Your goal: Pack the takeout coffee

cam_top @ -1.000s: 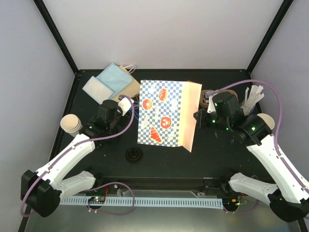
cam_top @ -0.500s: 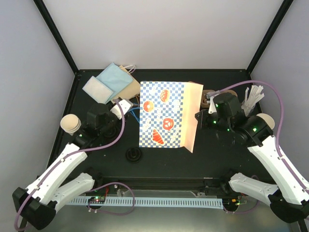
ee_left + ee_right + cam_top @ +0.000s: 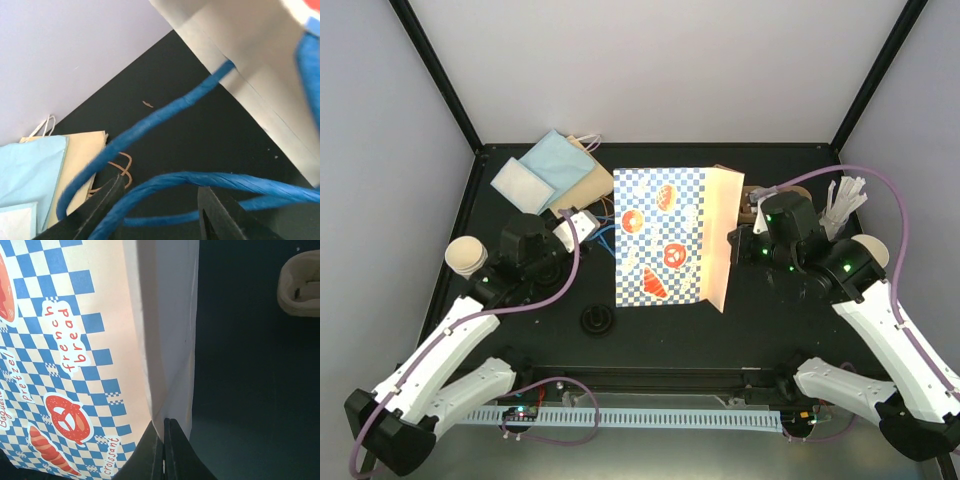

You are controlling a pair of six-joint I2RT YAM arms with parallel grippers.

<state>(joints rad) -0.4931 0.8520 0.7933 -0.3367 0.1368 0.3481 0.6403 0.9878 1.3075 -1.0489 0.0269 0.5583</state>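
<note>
The blue-checked paper bag (image 3: 665, 240) lies mid-table, with my right gripper (image 3: 738, 245) shut on the edge of its white side fold (image 3: 170, 340). My left gripper (image 3: 582, 222) sits at the bag's left end. Its fingers (image 3: 107, 200) stand apart, and the bag's blue rope handle (image 3: 165, 182) runs loose between them. Cream paper cups stand at the far left (image 3: 465, 256) and far right (image 3: 873, 250). A black lid (image 3: 597, 320) lies near the front. The brown pulp tray (image 3: 750, 198) shows partly behind the right arm.
Light blue and tan paper bags (image 3: 545, 175) lie flat at the back left. White stir sticks (image 3: 845, 205) stand at the back right beside the right arm. Black frame posts rise at the table's back corners.
The left arm drew back to the left, its jaws staying around the blue handle. The bag's left end shifted slightly right. The right gripper kept its pinch and barely moved.
</note>
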